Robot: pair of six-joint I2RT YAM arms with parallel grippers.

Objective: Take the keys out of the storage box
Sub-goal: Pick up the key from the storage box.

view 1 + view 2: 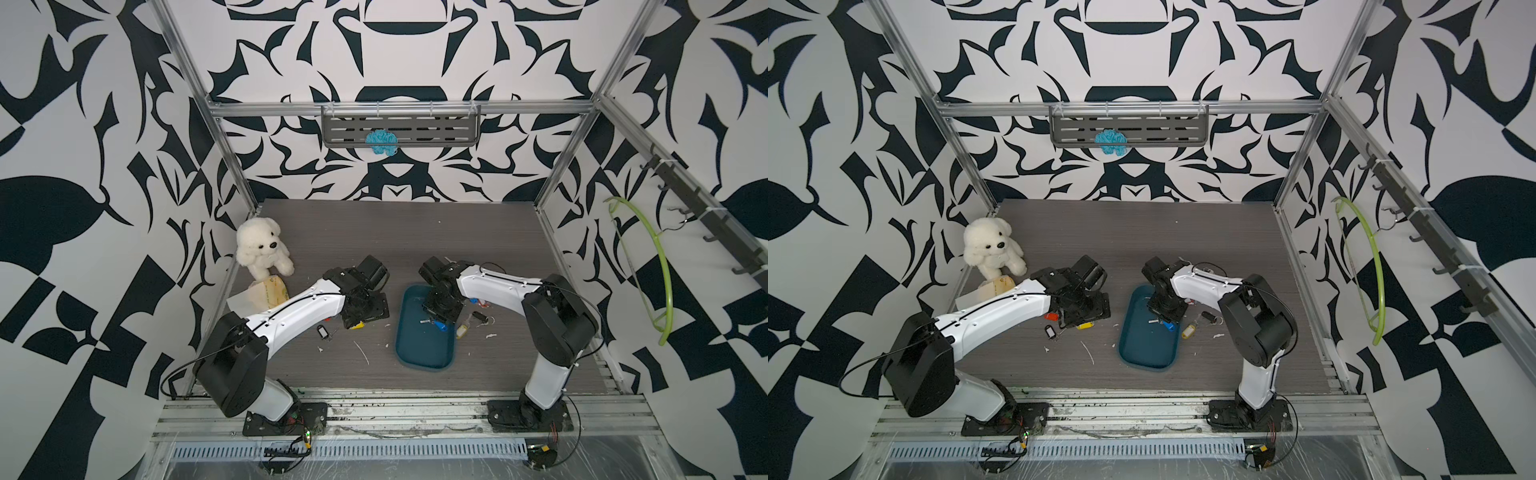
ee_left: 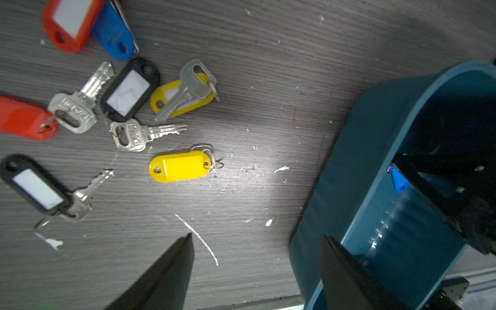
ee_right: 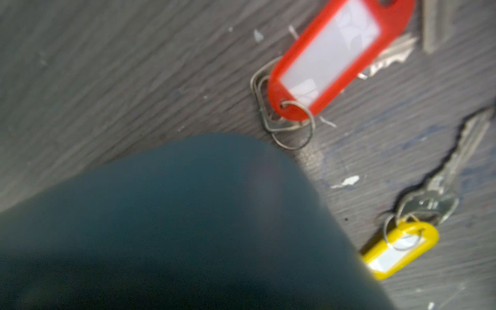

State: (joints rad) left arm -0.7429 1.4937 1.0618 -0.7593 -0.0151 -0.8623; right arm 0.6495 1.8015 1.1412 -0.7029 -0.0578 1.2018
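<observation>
Grey wood-grain table (image 1: 374, 232), with two arms mounted at its near edge.

Storage box (image 1: 419, 353): a teal tray lying right of centre, its long side running near to far.

White plush bear (image 1: 262, 247): at the far left of the table, well apart from the box.

Left gripper (image 2: 255, 241): jaws wide apart and empty, over the table just left of the box. In the left wrist view one finger (image 2: 346, 276) overlaps the box wall.

Right gripper (image 1: 437, 316): reaching down into the far half of the box, jaws together. Its tips meet the blue-tagged key (image 1: 441, 327), the only key visible inside. Whether that key is pinched cannot be told.

Keys (image 2: 128, 134): a cluster with red, blue, black and yellow tags lies on the table left of the box. More keys lie just right of it, among them a yellow-tagged key (image 1: 463, 330).
</observation>
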